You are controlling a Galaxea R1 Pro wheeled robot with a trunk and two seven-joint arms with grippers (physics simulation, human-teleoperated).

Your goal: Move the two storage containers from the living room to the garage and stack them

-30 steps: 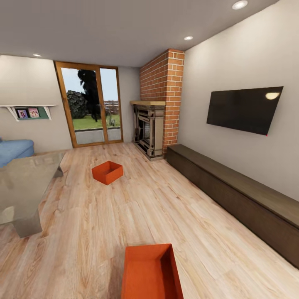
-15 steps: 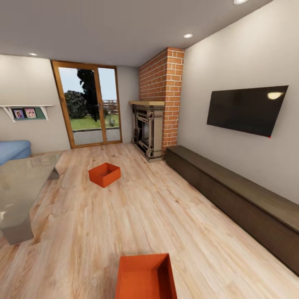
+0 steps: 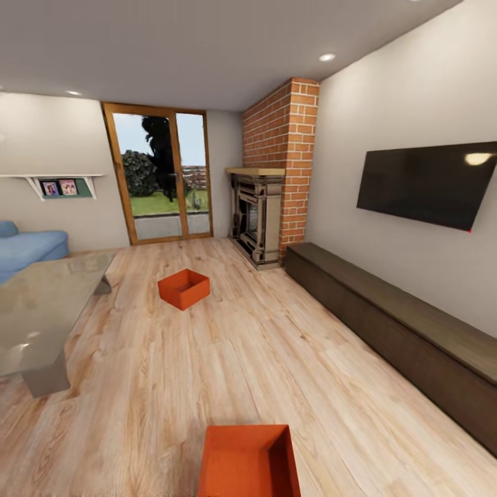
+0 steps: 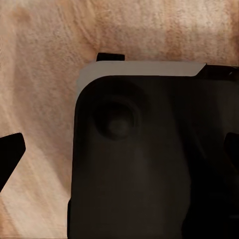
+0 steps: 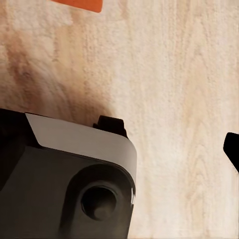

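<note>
Nothing but the camera has shifted; containers point(image 3: 183, 288) point(image 3: 248, 461) rest apart, claw states unreadable.

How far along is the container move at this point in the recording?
Nothing is done yet. Both storage containers sit on the living room's wood-plank floor: the near container just ahead of the robot, the far container toward the glazed doors. Neither looks held; the right wrist view shows an orange corner over bare floor. Picking up, carrying to the garage and stacking all remain.
</note>
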